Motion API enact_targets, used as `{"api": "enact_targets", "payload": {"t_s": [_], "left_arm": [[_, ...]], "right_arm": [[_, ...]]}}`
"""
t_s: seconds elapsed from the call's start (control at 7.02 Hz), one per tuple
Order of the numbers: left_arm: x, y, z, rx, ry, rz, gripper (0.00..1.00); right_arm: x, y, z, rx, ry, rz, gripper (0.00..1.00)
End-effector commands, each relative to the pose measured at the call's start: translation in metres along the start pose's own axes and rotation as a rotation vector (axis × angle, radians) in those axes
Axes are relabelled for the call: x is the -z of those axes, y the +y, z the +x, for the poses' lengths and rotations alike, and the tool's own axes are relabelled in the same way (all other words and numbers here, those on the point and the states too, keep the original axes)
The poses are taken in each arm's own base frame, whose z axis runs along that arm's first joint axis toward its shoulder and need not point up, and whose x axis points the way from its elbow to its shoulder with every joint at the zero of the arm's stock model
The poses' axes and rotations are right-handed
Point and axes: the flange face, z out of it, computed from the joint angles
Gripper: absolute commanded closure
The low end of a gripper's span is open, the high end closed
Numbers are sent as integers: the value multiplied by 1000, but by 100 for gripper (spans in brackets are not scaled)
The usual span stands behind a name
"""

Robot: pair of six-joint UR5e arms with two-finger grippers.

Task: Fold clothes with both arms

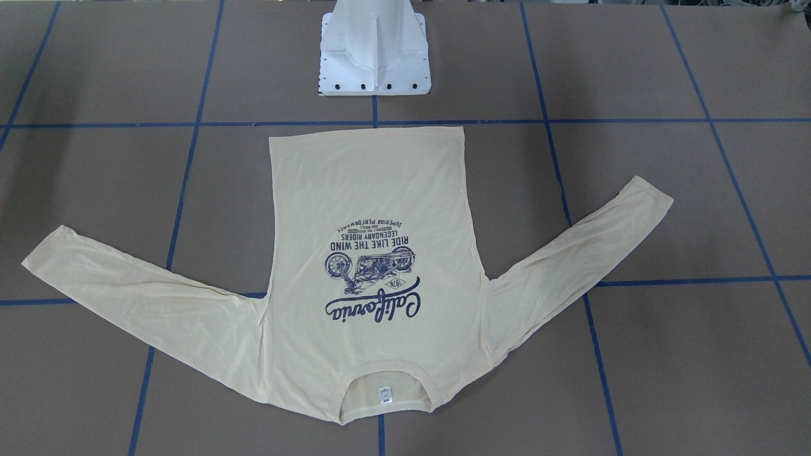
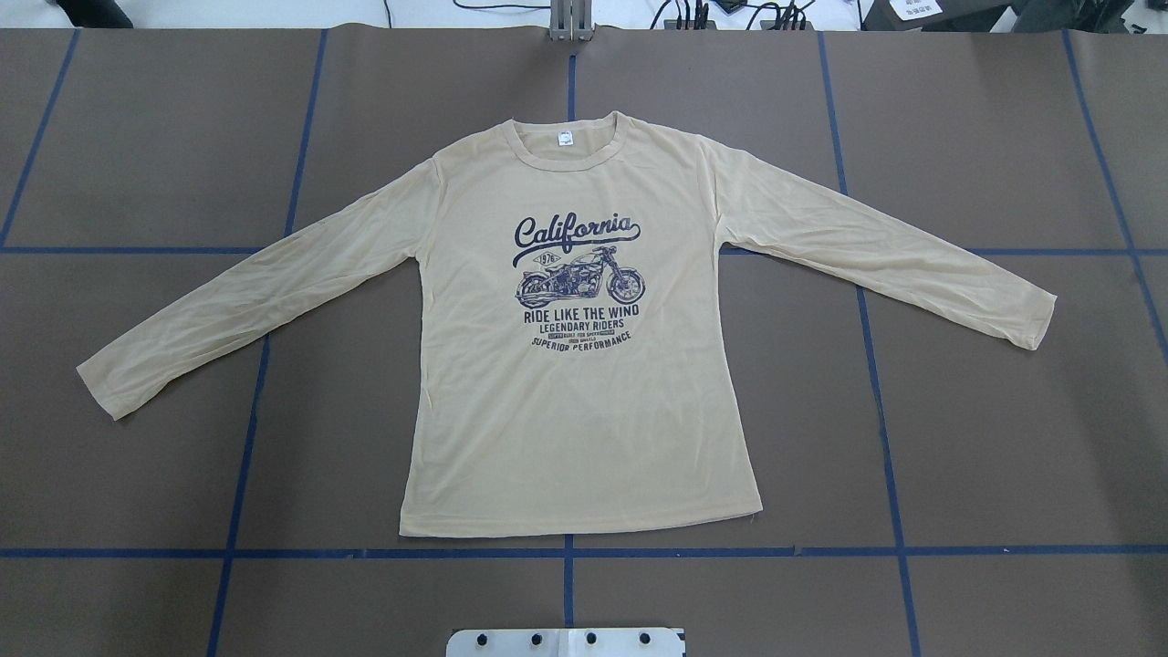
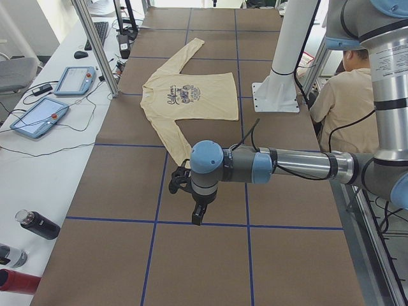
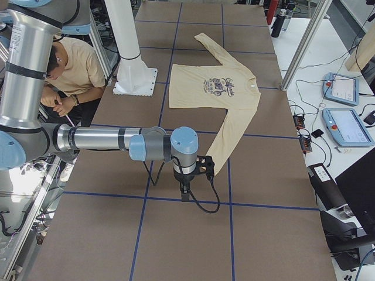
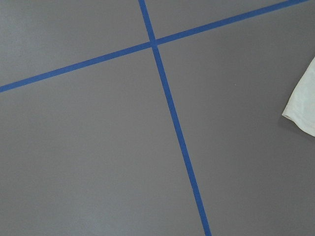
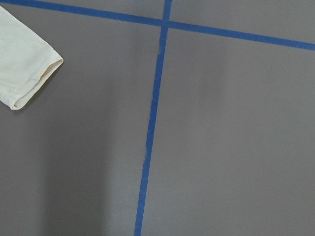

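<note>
Brown table (image 2: 1004, 438), flat T-shirt (image 2: 575, 401) between left claw (image 3: 199, 217) and right claw (image 4: 185, 194), untouched

Looked steeply down from across the table (image 1: 95, 76), facing the white pedestal (image 1: 375, 57) at 12 o'clock. Looked forward and down from behind the robot, pedestal edge at 6 o'clock; shared with the first the whole T-shirt (image 2: 575, 365), turned end for end. Watched along the table from either end, farther back, left arm (image 3: 287, 166) near in one, right arm (image 4: 99, 139) near in the other. Hung close over the table from each wrist, catching a sleeve cuff (image 5: 302, 108) at 3 o'clock, the other cuff (image 6: 29, 73) at 10 o'clock.
</note>
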Motion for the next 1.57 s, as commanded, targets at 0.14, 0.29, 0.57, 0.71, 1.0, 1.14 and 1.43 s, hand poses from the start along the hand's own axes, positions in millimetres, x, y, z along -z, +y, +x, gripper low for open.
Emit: {"api": "enact_targets", "payload": {"t_s": [0.14,0.29,0.57,0.71,1.0,1.14,1.43], "left_arm": [[5,-5,4,-41,-6,43,0],[8,-8,6,-55,-12,62,0],[29,-25,20,-107,-35,118,0],[43,-33,31,-134,-55,143,0],[75,-85,47,-202,-84,217,0],[88,-96,53,-231,-102,247,0],[100,-127,52,-342,-182,368,0]], "right_arm": [[2,-1,-1,2,2,5,0],[2,-2,-1,3,3,6,0],[15,-5,-12,24,2,32,0],[22,-9,-17,37,2,47,0],[57,-58,-46,137,-1,167,0],[67,-68,-54,208,10,255,0],[71,-88,-58,196,-25,305,0]]}}
